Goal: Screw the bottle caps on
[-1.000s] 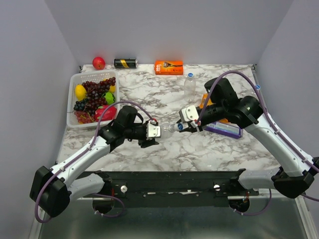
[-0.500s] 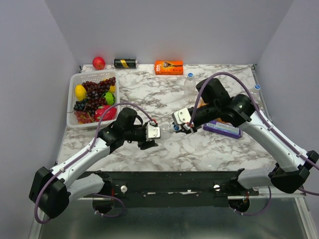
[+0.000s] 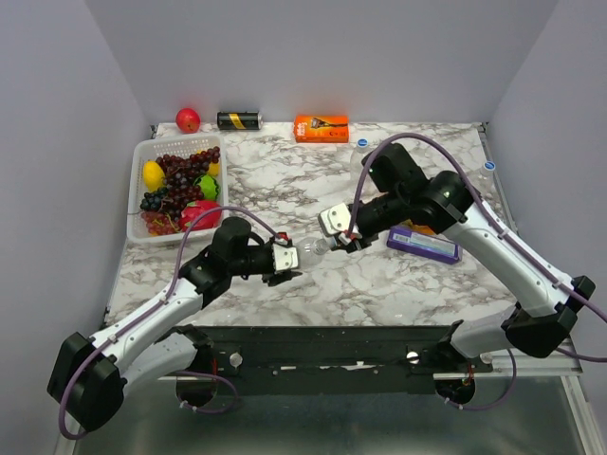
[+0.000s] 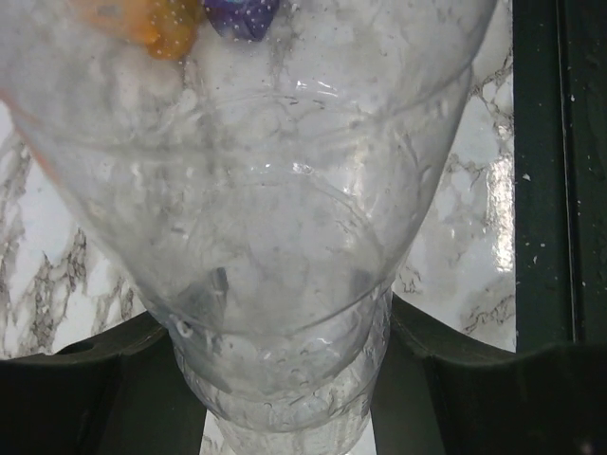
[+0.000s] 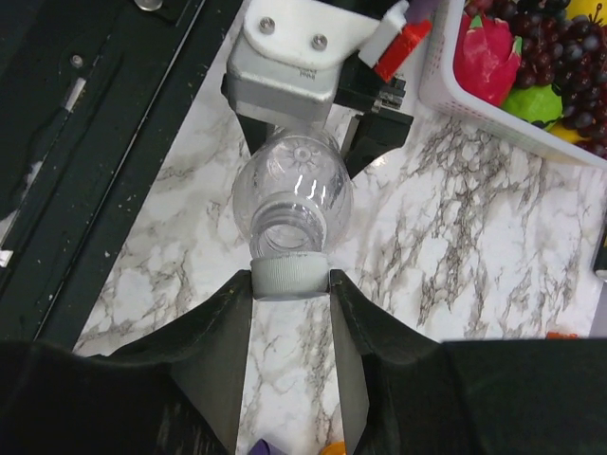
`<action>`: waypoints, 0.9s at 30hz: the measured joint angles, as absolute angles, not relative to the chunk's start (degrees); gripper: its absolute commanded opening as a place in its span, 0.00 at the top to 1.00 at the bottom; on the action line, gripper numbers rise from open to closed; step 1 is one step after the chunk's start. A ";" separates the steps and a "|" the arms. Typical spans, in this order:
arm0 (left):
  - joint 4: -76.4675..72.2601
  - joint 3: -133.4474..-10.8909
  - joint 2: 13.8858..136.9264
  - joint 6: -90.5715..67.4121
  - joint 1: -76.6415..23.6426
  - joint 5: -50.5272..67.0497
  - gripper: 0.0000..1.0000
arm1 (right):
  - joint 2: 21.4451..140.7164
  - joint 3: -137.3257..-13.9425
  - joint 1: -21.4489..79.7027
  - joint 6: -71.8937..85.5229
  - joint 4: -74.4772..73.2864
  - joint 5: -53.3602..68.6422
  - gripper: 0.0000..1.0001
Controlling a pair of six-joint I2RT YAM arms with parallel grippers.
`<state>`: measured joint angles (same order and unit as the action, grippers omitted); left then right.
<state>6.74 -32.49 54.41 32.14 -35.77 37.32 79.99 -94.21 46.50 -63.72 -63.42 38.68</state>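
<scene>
My left gripper (image 3: 288,257) is shut on a clear bottle (image 3: 308,250) and holds it lying sideways above the table, neck to the right. In the left wrist view the bottle (image 4: 275,218) fills the frame between my fingers (image 4: 90,384). My right gripper (image 5: 289,281) is shut on a ribbed cap (image 5: 289,275) that looks whitish-grey, right at the rim of the bottle's open mouth (image 5: 287,227); I cannot tell if they touch. A second bottle (image 3: 360,163) with a blue cap (image 3: 362,143) stands behind my right arm. A third bottle with a blue cap (image 3: 489,165) stands at the far right.
A white basket (image 3: 139,154) of fruit stands at the left. A red apple (image 3: 188,119), a black-and-gold can (image 3: 239,120) and an orange box (image 3: 321,127) line the back edge. A purple box (image 3: 424,244) lies under my right arm.
My right arm has moved left with the cap up to the bottle's mouth. My left gripper has shifted slightly towards the near edge with the bottle.
</scene>
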 measured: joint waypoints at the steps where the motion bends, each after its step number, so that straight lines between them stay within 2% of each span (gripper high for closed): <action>1: 4.64 -31.75 54.08 31.55 -35.88 37.32 1.00 | 80.38 -94.41 46.50 -64.01 -63.57 38.68 0.54; 5: -2.70 -29.23 53.78 28.97 -36.03 37.30 1.00 | 82.28 -96.84 46.44 -67.44 -66.70 38.59 0.54; 9: -5.96 -28.88 54.46 28.01 -36.01 37.28 1.00 | 84.53 -99.77 46.44 -68.55 -68.86 38.13 0.60; 15: -6.44 -28.88 55.20 27.97 -36.03 37.30 1.00 | 86.00 -102.10 46.28 -67.05 -69.14 37.76 0.66; 27: -5.54 -29.56 55.90 27.57 -36.03 35.99 1.00 | 85.93 -101.80 46.28 -66.78 -68.82 34.04 0.69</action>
<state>-5.54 -29.56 55.90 27.57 -36.03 35.99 85.93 -101.80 46.28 -66.78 -68.82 34.04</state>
